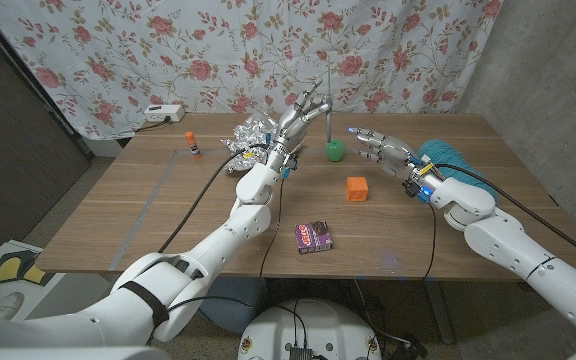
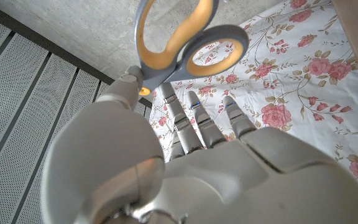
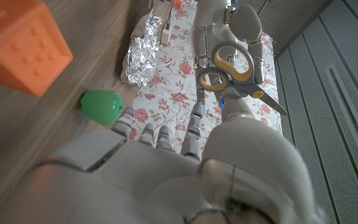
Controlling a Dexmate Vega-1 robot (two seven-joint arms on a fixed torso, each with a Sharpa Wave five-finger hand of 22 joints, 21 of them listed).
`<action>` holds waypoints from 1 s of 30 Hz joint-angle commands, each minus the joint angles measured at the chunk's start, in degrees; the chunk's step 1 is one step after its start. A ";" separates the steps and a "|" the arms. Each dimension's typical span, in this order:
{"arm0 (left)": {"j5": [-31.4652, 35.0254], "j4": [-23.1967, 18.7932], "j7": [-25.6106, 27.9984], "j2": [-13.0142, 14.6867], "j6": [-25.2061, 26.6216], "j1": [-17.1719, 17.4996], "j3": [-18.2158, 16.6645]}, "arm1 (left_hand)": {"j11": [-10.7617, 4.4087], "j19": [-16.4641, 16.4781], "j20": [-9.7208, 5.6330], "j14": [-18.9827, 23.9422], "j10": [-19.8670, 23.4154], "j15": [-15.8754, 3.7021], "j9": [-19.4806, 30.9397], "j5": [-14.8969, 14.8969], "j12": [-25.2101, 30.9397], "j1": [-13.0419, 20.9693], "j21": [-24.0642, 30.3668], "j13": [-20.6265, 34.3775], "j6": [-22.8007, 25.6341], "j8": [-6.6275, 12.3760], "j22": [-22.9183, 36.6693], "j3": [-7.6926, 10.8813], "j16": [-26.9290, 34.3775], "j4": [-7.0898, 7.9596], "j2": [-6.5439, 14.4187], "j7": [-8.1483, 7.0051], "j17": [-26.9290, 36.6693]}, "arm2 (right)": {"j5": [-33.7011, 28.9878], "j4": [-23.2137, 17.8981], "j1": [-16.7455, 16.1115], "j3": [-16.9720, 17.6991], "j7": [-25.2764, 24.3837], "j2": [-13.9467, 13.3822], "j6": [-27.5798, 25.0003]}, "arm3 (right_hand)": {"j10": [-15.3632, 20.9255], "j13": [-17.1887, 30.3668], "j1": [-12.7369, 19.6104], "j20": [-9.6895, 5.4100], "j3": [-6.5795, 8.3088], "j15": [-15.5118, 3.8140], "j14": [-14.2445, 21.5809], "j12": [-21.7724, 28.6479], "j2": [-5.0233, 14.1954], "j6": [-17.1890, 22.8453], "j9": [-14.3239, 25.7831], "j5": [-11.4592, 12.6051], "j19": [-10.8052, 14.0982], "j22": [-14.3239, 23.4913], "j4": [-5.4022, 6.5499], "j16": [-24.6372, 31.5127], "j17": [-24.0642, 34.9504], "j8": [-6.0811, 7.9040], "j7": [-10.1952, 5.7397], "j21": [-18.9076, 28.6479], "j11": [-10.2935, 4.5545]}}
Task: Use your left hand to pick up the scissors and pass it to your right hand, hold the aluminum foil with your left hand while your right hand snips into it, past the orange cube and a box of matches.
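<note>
The left robot hand [image 1: 298,122] is up in the air over the far middle of the bench [image 1: 148,215], and it pinches the scissors [image 2: 185,46]. In the left wrist view the orange and grey loops stick out past its fingers [image 2: 194,121]. In the right wrist view the pointed blade pokes out the other way. The right robot hand [image 1: 378,148] hangs near it on the right with its fingers spread apart and nothing in it. The two hands are close but not touching. So I think the pass is about to happen. The scissors look hard and stiff, and the blades are sharp, so the right robot hand should go for the loops, not the blades. The plastic loops may be a bit slippery, so the grip has to be firm before the left one lets go. The foil [image 1: 250,140] is a crumpled shiny lump on the far side of the bench, just left of the left robot hand. It looks very light and thin, and it will squash or tear easily, so it should be held softly by an edge. The orange cube [image 1: 357,187] sits in the middle, and the box of matches [image 1: 314,236] lies nearer, a little to the left. A green egg shape [image 1: 337,150] sits between the two hands.
</note>
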 commanded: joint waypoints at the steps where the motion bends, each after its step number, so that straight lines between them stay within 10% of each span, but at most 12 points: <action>1: -2.11 0.85 -2.87 -0.48 1.30 -0.62 0.20 | -0.52 -0.23 0.00 -0.53 0.22 -0.58 0.14 0.46 0.20 0.35 -0.02 5.78 -0.30 -0.34 0.26 0.23 -0.20 0.18 0.76 0.08 -0.04 | 1.16 1.64 0.86 -0.55 1.76 0.87 0.48 | 0.30 -0.42 1.14 0.04 0.74 -0.82 -3.65 0.70 0.07 1.85 0.14 0.49 -0.33 0.13 0.10 0.19 -0.07 0.56 -0.62 0.27 -1.10; 30: -2.67 0.80 -4.94 -0.83 2.60 -0.17 1.21 | -0.53 -0.44 0.16 -0.75 0.04 -0.55 0.12 0.58 0.23 0.37 0.02 5.63 -0.82 -0.42 0.26 0.28 -0.58 0.11 0.90 -0.06 -0.05 | 4.06 4.58 2.69 -2.18 6.40 3.07 0.50 | 0.47 -1.63 2.47 0.04 1.43 -0.82 -3.48 0.96 -0.10 2.80 0.03 0.33 0.34 0.06 0.26 0.40 -0.20 0.29 -1.01 0.41 -1.37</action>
